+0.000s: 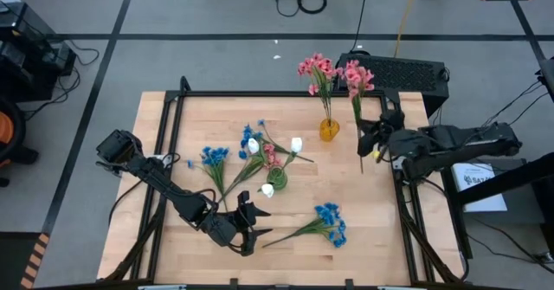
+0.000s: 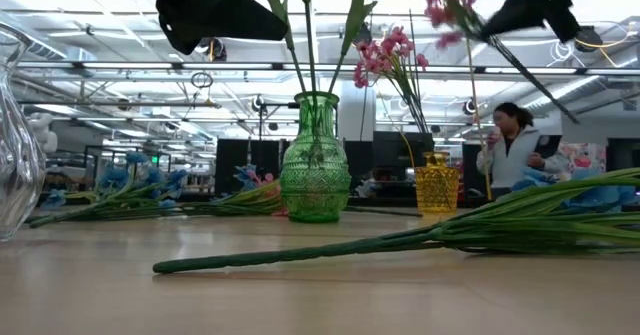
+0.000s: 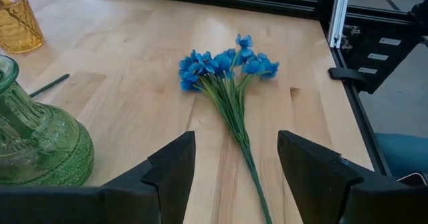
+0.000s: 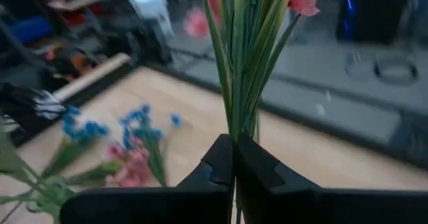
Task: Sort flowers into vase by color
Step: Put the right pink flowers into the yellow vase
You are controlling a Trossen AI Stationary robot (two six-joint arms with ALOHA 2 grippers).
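Note:
My right gripper [image 1: 374,141] is shut on a pink spray [image 1: 357,78], off the table beside the yellow vase [image 1: 329,130], which holds another pink spray [image 1: 316,67]. My left gripper [image 3: 234,164] is open above the stem of a blue spray [image 3: 227,67] lying flat near the table's near edge; its fingers stand on either side of the stem without touching it. The green vase [image 1: 275,179] holds white buds [image 1: 296,144]. More blue sprays [image 1: 215,157] and a pink spray [image 1: 270,156] lie on the table by it. My right gripper pinches the pink spray's bundle of green stems [image 4: 239,120] between its two shut fingers, below the blossoms. The fingers come level from the table's right side and lie across the stems. The spray is lifted clear, blossoms up, and its lower stem [image 2: 478,125] hangs below the fingers.
A clear glass vase [image 2: 15,145] stands at the near left in the low view. A black frame [image 1: 260,93] borders the table. A black case [image 1: 394,72] lies beyond the far edge. A person [image 2: 510,140] stands in the room behind.

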